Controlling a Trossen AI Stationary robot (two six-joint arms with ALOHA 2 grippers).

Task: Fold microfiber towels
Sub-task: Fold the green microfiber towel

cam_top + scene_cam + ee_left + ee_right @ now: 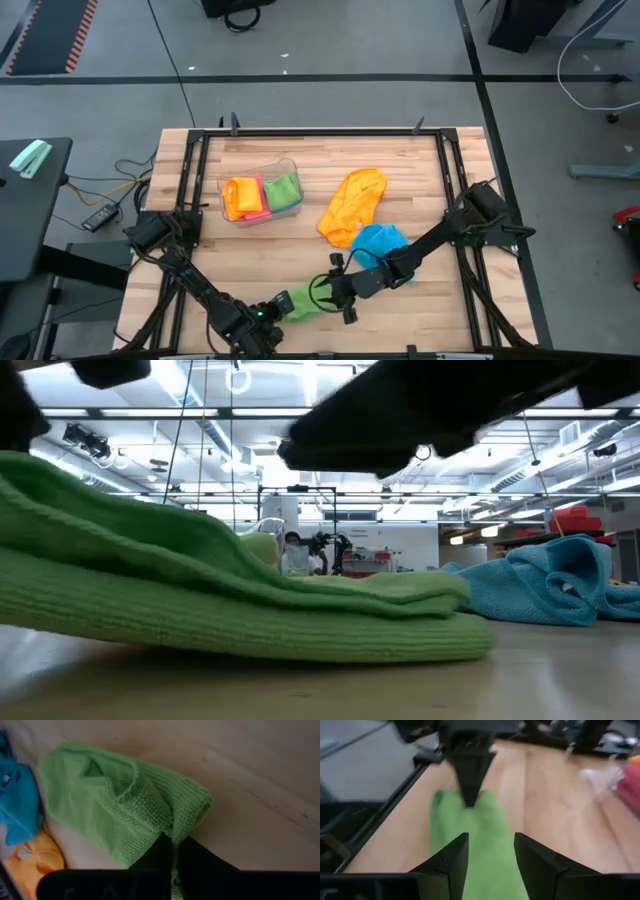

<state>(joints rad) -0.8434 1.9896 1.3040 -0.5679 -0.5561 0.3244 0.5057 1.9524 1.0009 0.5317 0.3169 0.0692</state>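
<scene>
Nearest the table's front edge, my left gripper has its two dark fingers pinched tight on an edge of the green towel. The cloth lies doubled over on the wood, one layer lapped on another, so I judge this fold partly made, not finished.

Just beyond it, my right gripper hangs over the other end of the same green towel, fingers standing apart with cloth showing between them. They do not press on it.

A little farther in lies the blue towel, crumpled in a heap under my right arm. Touching it on the far side is the orange towel, also loose and unfolded. Both are still to do, as I read it.

Farther back and to the left stands a clear plastic tub holding folded cloths side by side: orange, a sliver of pink beneath, and green. Those look done. So roughly half the set seems finished, with one towel in hand and two waiting.
</scene>
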